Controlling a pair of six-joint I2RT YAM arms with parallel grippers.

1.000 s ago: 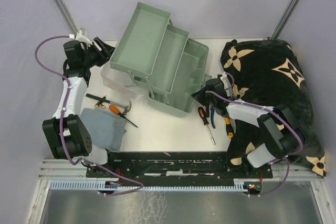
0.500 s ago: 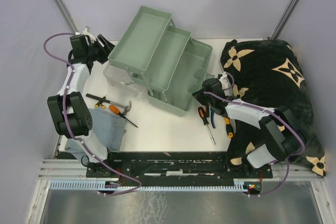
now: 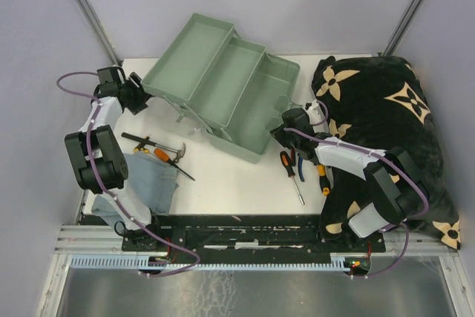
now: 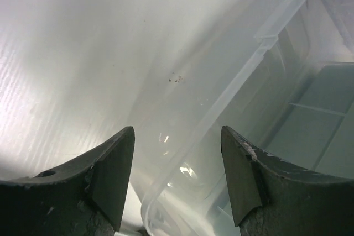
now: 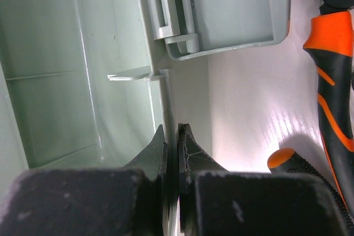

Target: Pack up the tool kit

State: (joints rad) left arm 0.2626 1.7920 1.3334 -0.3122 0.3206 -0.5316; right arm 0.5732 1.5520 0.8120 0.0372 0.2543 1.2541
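Observation:
The pale grey-green toolbox (image 3: 256, 120) stands open at the table's middle, its trays fanned out to the back left. My right gripper (image 3: 282, 131) is shut on the box's thin right wall (image 5: 166, 89), the jaws pinching the rim (image 5: 172, 134). My left gripper (image 3: 142, 99) is open at the box's left end; the translucent lid's (image 4: 243, 75) rim runs between its spread jaws (image 4: 177, 156), not clamped. A small hammer (image 3: 177, 154) and an orange screwdriver (image 3: 160, 155) lie at the left. Orange/black pliers (image 3: 288, 161) and screwdrivers (image 3: 299, 187) lie right of the box.
A folded grey-blue cloth (image 3: 148, 180) lies at the near left, under the hammer's end. A black blanket with beige flowers (image 3: 386, 124) fills the right side, under my right arm. An orange/black handle (image 5: 332, 81) lies close to my right gripper.
The toolbox's trays have swung down to the left, lying flatter. My left gripper has come down from the back corner to the box's left end. My right gripper kept its hold.

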